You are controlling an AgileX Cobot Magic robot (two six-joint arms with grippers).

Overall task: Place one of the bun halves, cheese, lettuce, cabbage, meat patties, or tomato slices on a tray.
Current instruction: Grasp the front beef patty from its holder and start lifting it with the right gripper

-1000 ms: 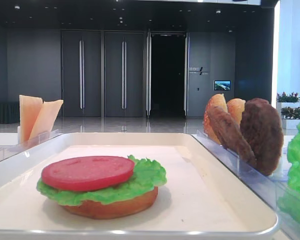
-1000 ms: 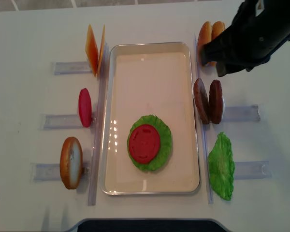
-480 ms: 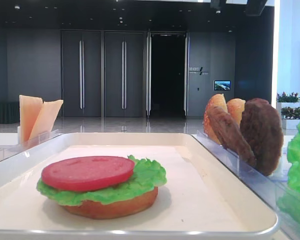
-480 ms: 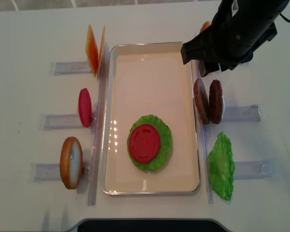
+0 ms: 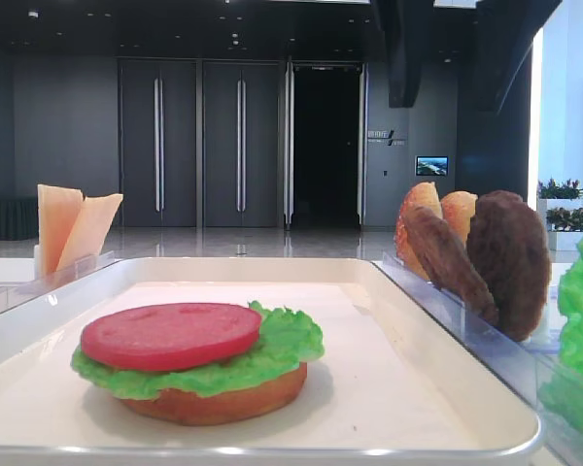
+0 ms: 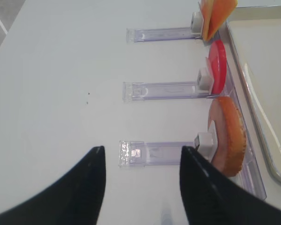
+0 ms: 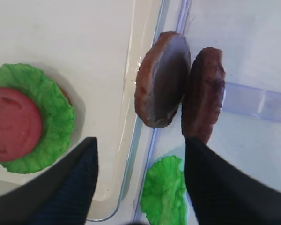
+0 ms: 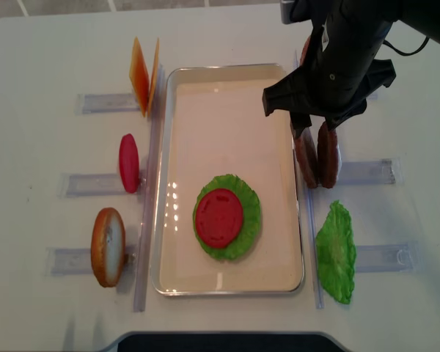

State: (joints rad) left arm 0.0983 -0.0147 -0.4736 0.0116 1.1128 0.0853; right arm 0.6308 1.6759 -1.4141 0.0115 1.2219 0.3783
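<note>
- Both grippers are standing with fingers spread wide and holding nothing: the left gripper [image 6: 140, 183] is hovering well to the left of the tray [image 8: 227, 81], and the right gripper [image 7: 140, 183] is hanging just beside the tray's right rim, above the meat patties [image 8: 317, 154], probably lining up to straddle one.
- Left of the tray, clear holders are propping food on edge, likely so fingers can slip either side: two cheese [image 8: 144, 73] slices, one spare tomato slice [image 8: 129, 163] and one bun half [image 8: 108, 246].
- On the tray, one stack is sitting near its front end: a bun base [image 5: 214, 398], one lettuce [image 8: 249, 220] leaf and one tomato slice on top [image 8: 218, 216], so a patty looks like the sensible next layer.
- Right of the tray, two patties are standing upright, touching, nearer one against the rim.
- Beyond them, two bun halves [image 5: 437, 218] are showing in the low view.
- One spare lettuce leaf [image 8: 336, 253] is standing nearer the front.
</note>
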